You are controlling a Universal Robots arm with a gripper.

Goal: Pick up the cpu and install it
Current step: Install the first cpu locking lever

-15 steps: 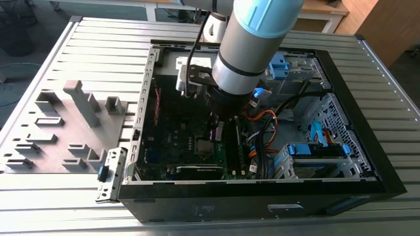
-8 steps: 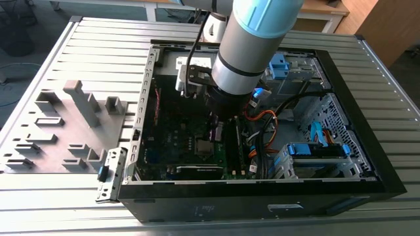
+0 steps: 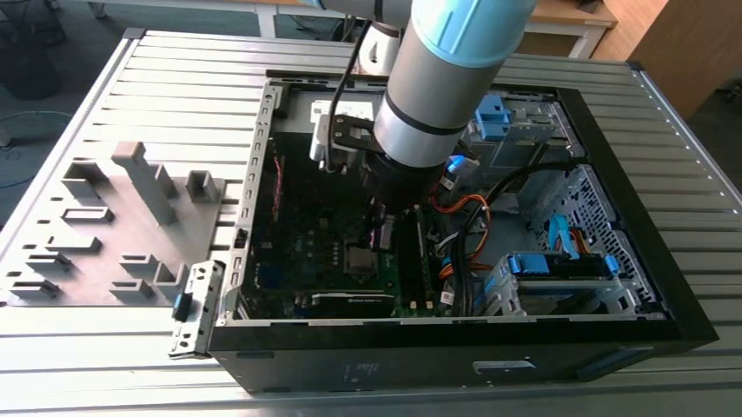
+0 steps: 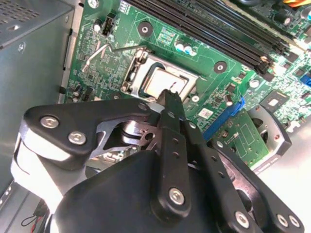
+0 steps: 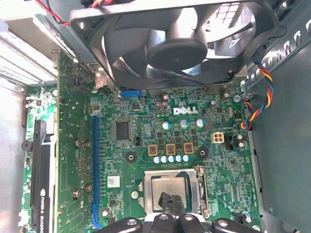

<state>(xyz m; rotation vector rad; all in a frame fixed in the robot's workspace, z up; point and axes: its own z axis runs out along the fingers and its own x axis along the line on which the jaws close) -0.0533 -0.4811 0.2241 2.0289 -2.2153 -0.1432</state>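
Spread across the exterior view: one slatted metal worktop (image 3: pixel 139 69). On it, right of centre, one open black case (image 3: pixel 649 321); at the exterior view's left, one grey tray (image 3: pixel 99 252) of blocks. Reaching down into the case from top centre, one arm (image 3: pixel 453 78). Inside, in both wrist views, one green board (image 5: pixel 146 131) (image 4: pixel 97 53), with one black fan (image 5: pixel 180 43) at its edge. Seated flat in the board's socket, one silvery cpu (image 5: pixel 167 185) (image 4: pixel 158 82). Poised over its top, one pincer (image 5: pixel 169 203) (image 4: pixel 171 97), tips drawn narrow together, gripping nothing; touching or not, cannot tell.

Case fan (image 5: pixel 177 48) (black) near socket (image 5: pixel 144 190)
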